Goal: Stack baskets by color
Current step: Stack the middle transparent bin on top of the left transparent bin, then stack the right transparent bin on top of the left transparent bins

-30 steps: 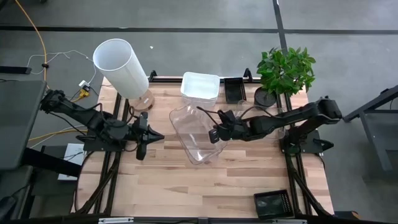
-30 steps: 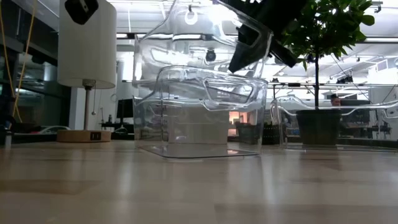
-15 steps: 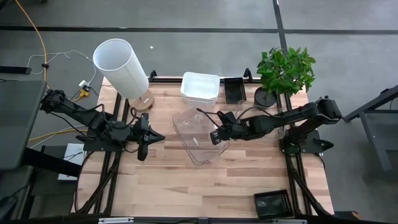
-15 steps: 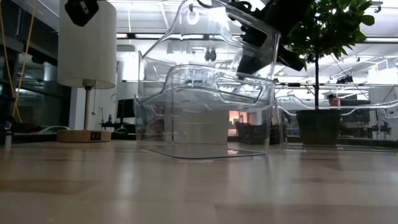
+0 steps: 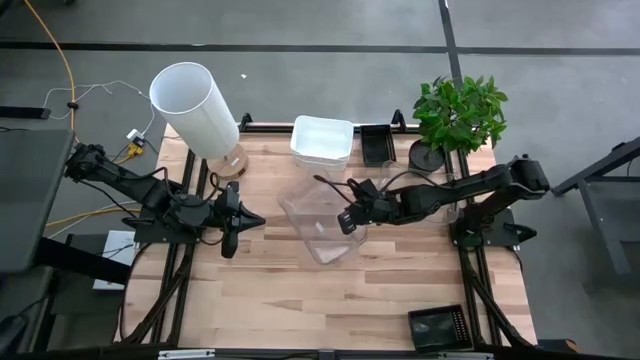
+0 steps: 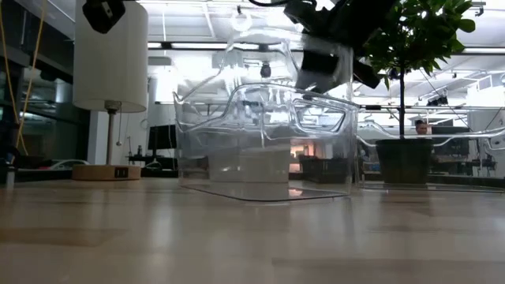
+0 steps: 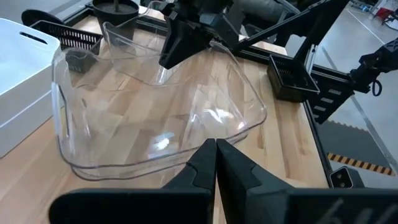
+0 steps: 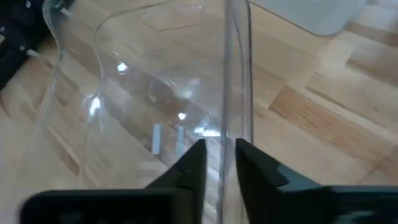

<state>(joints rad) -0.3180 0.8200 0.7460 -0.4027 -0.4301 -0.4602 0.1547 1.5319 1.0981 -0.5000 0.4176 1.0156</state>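
Two clear baskets (image 5: 320,222) stand nested mid-table, the upper one (image 6: 268,71) sitting a little high in the lower (image 6: 260,150). My right gripper (image 5: 348,216) is at the stack's right wall, slightly open, with one finger on each side of the upper basket's wall. My left gripper (image 5: 246,218) waits shut, left of the stack and clear of it, also seen in the left wrist view (image 7: 215,155). White baskets (image 5: 322,140) stand stacked at the far edge. A third clear basket (image 6: 426,154) stands to the right, by the plant. My right gripper straddles the upper clear basket's right wall (image 8: 237,93), one finger inside and one outside, slanting down from the table's right. A gap shows between the inner finger (image 8: 191,163) and the wall. Whether the outer finger (image 8: 252,163) touches it, I cannot tell.
A big white cylinder (image 5: 195,108) stands at the far left and a potted plant (image 5: 458,115) at the far right. One black basket (image 5: 375,145) sits beside the white ones, another (image 5: 437,327) at the near right corner. Bare wood lies along the near side.
The upper clear basket, held tilted above the lower one a second ago, has sunk into it and sits nearly level. The stack looks more compact from above. My right gripper has tipped slightly downward at the wall.
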